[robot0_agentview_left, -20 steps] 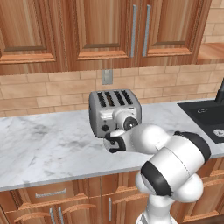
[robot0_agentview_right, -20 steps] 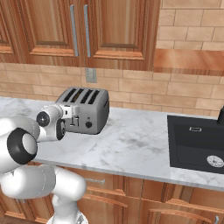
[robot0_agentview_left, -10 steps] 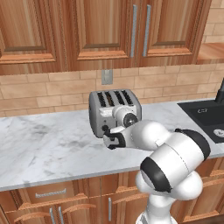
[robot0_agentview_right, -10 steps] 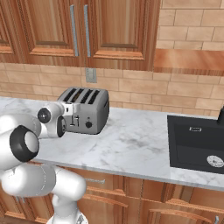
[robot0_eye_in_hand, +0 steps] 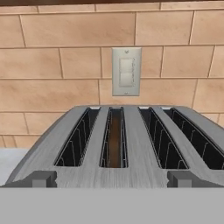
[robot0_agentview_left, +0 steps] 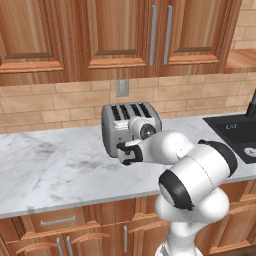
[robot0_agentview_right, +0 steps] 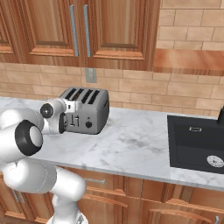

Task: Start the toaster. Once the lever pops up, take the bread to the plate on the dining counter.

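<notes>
Right at the front of the toaster [robot0_agentview_left: 131, 129] on the marble counter [robot0_agentview_left: 55, 167], the fingers [robot0_agentview_left: 125, 152] hang spread wide and empty, the bread [robot0_eye_in_hand: 115, 139] sunk in its second slot, likely light and brittle, best pinched by its top edge.
</notes>
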